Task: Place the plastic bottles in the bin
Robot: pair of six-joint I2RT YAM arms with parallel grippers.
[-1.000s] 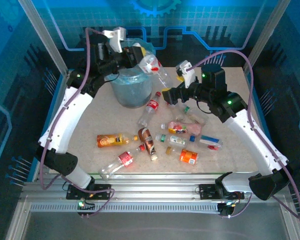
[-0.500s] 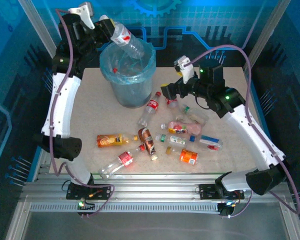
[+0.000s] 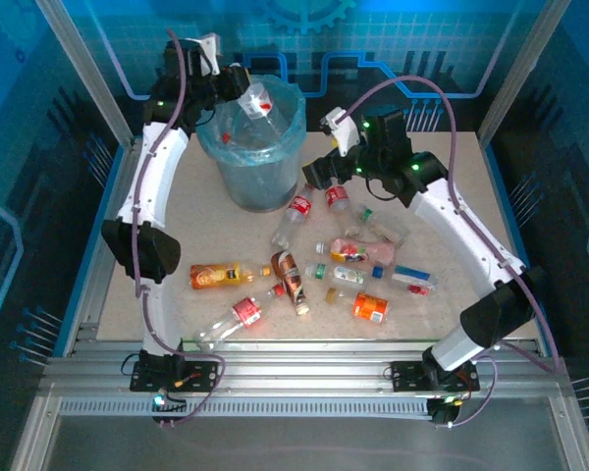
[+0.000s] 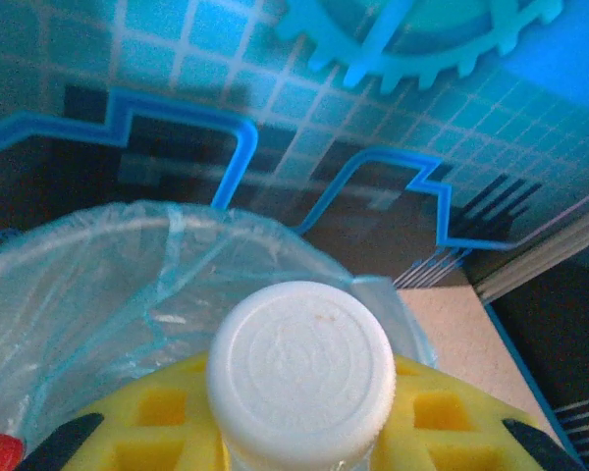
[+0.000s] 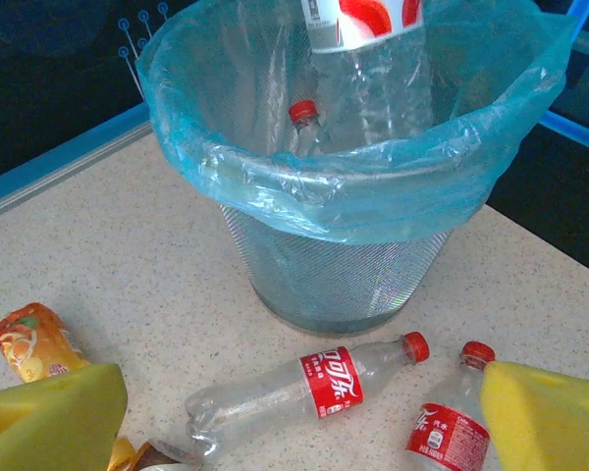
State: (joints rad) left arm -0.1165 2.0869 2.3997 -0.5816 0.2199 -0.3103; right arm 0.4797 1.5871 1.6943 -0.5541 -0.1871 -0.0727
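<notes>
My left gripper (image 3: 243, 90) is shut on a clear plastic bottle (image 3: 263, 110) with a red label, held over the mouth of the bin (image 3: 238, 177). In the left wrist view the bottle's white cap (image 4: 301, 368) sits between the yellow fingers (image 4: 147, 427). Seen from the right wrist, that bottle (image 5: 368, 59) hangs base-down inside the blue bag, beside a red-capped bottle (image 5: 304, 123) lying in the bin (image 5: 344, 265). My right gripper (image 3: 319, 180) is open above the table. Below it lie two red-labelled bottles (image 5: 309, 392) (image 5: 447, 422); it touches neither.
Several more bottles lie on the table: an orange one (image 3: 216, 276), a brown one (image 3: 291, 280), a clear one (image 3: 236, 319) near the front edge, and a cluster (image 3: 368, 250) right of centre. Metal frame posts (image 3: 93, 78) flank the back corners.
The left arm swung right from the back-left and lowered its bottle into the bin's mouth. The right arm shifted left toward the bin, jaws still open.
</notes>
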